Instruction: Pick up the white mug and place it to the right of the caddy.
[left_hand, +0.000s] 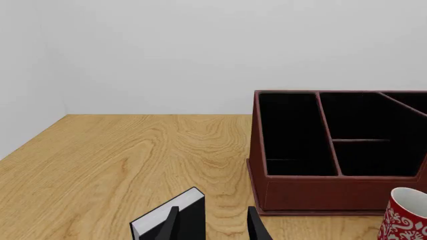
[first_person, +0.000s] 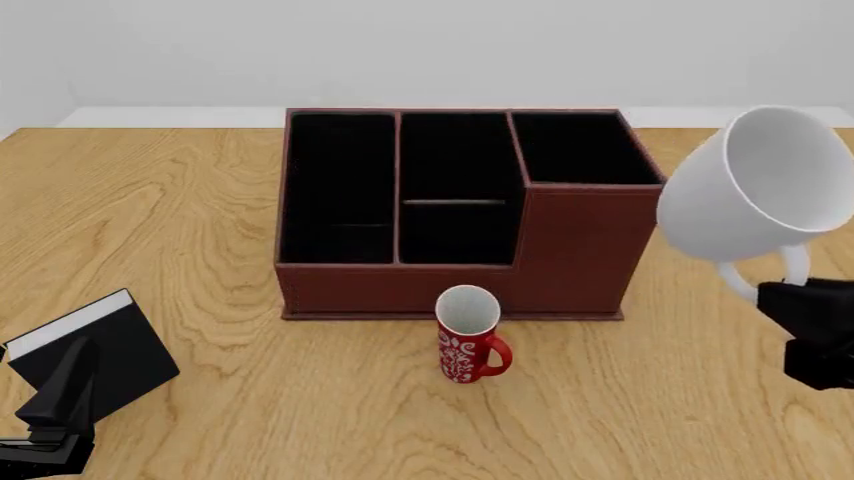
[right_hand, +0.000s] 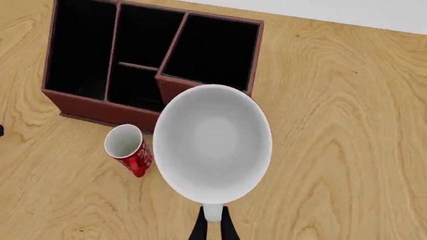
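- Nearest to the front camera are the two tools: the left tool sits low at the near left edge of the desk, beside the small black box with a white edge, and its fingers stand apart with nothing between them.
- At the right, the right tool is clamped on the loop handle of the white mug, so the mug hangs in the air, above the desk and to the right of the caddy.
- One risk, in my judgement: the hold is only on the thin handle, so the heavy cup body can swing or slip out if the arm moves fast.
- Another risk is the caddy's tall end section, just beside the mug in the front view; a drift to the left during lowering can knock it.
- Because the mug is tilted, it may tip over if it is released before it is upright.
- Well away stands the red mug, in front of the caddy; I think it is not in danger.
- The mug's long axis leans; its open mouth points up and toward the right wrist camera, and its handle points down to the tool.
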